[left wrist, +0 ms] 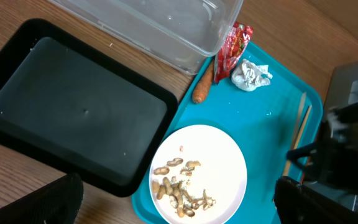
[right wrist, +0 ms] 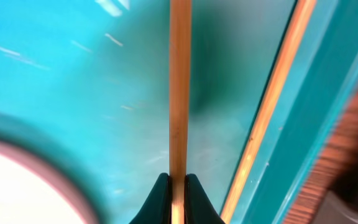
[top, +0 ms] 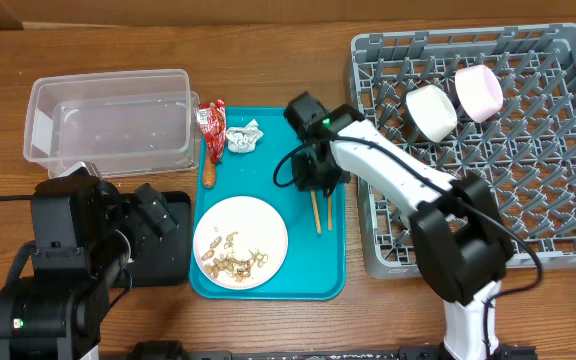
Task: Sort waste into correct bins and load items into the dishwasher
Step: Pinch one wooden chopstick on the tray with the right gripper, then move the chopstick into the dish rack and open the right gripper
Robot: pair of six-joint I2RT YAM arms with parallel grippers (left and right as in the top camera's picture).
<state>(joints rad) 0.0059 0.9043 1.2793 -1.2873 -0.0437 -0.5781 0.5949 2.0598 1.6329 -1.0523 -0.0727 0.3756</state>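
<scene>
Step in hand: picking up chopstick.
- Right pincer (right wrist: pixel 178 180) pressed onto one chopstick (right wrist: pixel 179 81), apparently near its middle.
- Stick held just above teal tray (top: pixel 320 262), mid-tabletop toward front edge.
- Second chopstick (right wrist: pixel 271 112) just beside, along tray lip, not caught.
- Left pincer (left wrist: pixel 178 208) spread, empty, above black tray.

Doing it well:
- Lift straight up. Thin smooth stick may pivot.
- Clear tray lip before swinging toward dish rack (top: pixel 558 200) at right edge.
- Steer clear of white cup (top: pixel 431 110) and pink cup (top: pixel 478 92) at far edge.
</scene>
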